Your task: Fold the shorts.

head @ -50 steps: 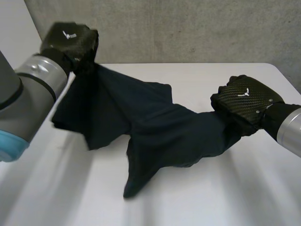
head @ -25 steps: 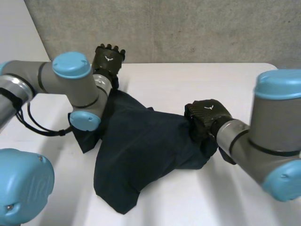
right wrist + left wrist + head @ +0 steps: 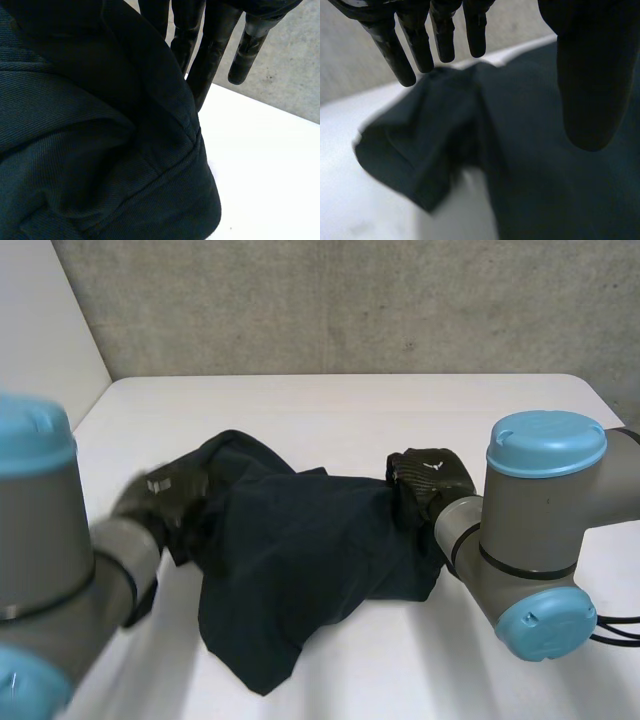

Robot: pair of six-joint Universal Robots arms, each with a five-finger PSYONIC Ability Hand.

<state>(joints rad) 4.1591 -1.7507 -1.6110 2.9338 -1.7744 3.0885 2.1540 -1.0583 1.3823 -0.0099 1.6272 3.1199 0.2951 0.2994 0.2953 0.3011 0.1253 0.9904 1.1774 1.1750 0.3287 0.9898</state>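
Two hands flank the shorts (image 3: 300, 550), heaped mid-table (image 3: 350, 410) — left hand (image 3: 165, 495) at their left edge, fingers straight, thumb apart; right hand (image 3: 430, 472) at the right edge — fingers straight beside a fold.

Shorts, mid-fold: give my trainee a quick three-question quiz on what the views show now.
1. True or false: the left hand has its fingers curled round the shorts.
2. The shorts are: A) crumpled on the table between the hands; B) hanging off the table's edge; C) folded into a neat square.
3. Fill in: the right hand is at the shorts' ___ (edge or middle).
Key: 1 false, straight above the cloth; 2 A; 3 edge.
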